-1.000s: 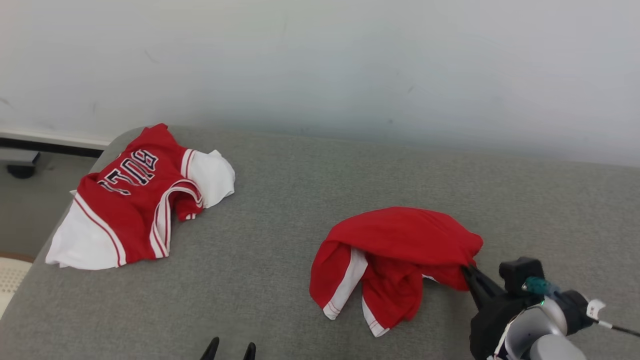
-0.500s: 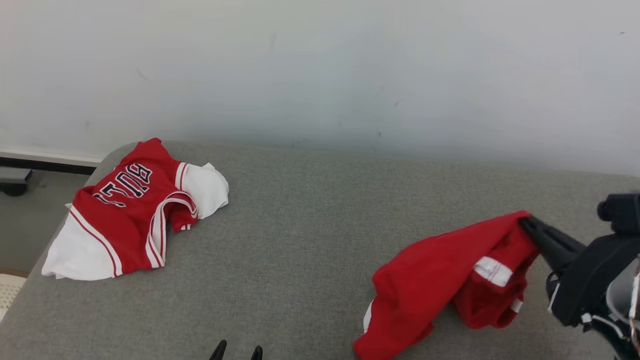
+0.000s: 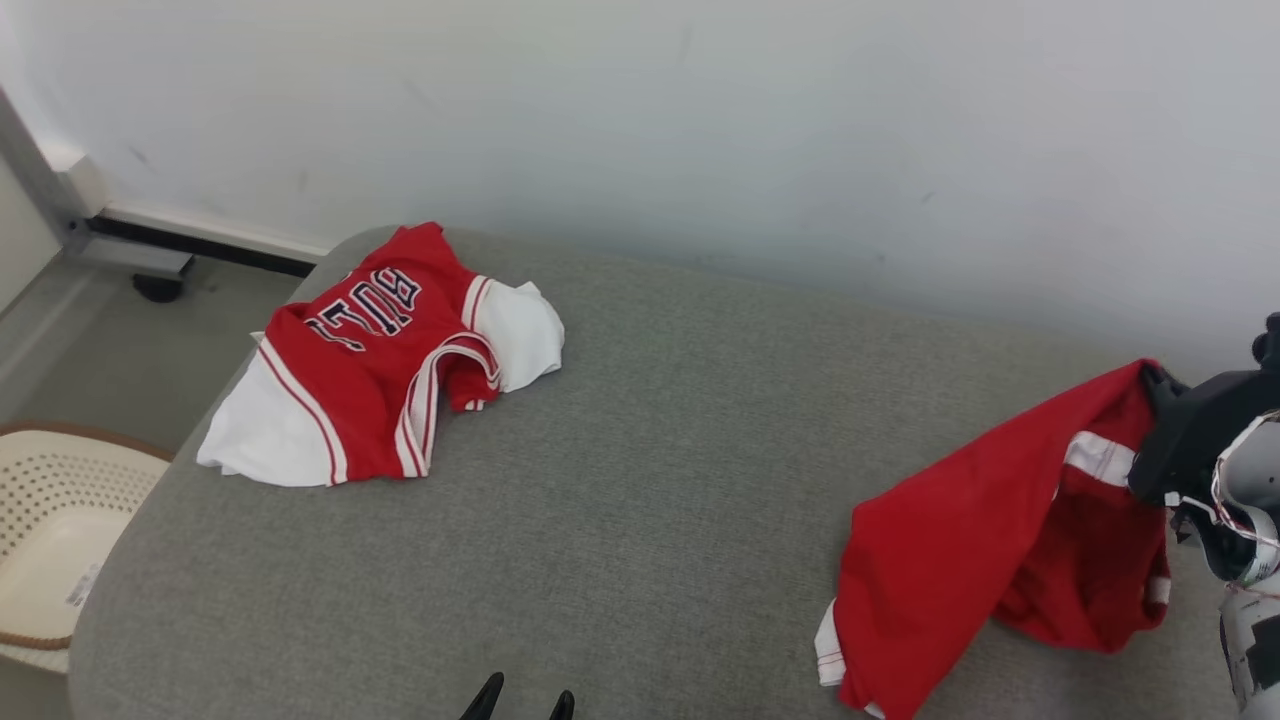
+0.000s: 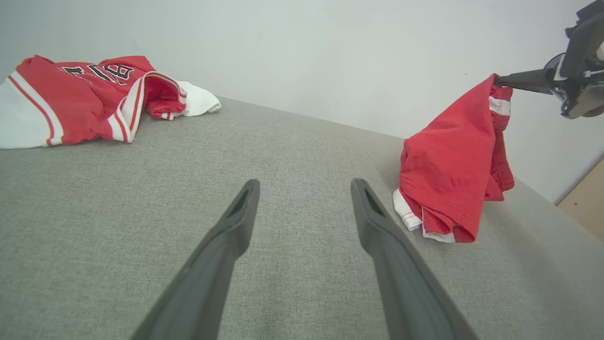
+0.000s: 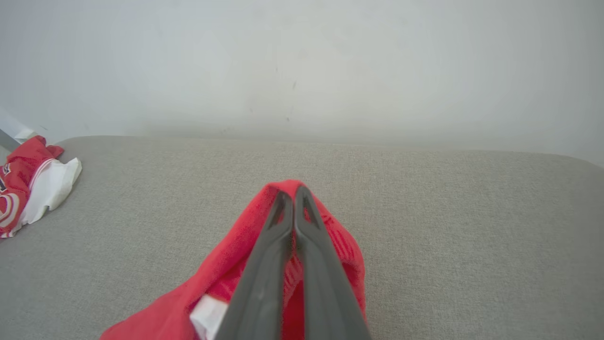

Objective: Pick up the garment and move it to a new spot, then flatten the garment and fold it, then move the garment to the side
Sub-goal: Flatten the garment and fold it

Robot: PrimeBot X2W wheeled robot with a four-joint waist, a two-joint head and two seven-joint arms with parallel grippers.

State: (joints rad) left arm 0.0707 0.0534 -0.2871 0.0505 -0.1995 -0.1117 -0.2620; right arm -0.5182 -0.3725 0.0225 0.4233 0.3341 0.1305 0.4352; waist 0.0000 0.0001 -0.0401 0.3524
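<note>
Right tool, pressed together, pinches one edge of the red shorts, held raised with the lower end resting on the grey cushion at its right side; left tool hovers spread, empty.

Before me, a grey upholstered surface with rounded corners, a pale, faintly scuffed wall rising behind it, a dark baseboard strip at my far left, grey floor below, a cream perforated basket alongside, soft even light
</note>
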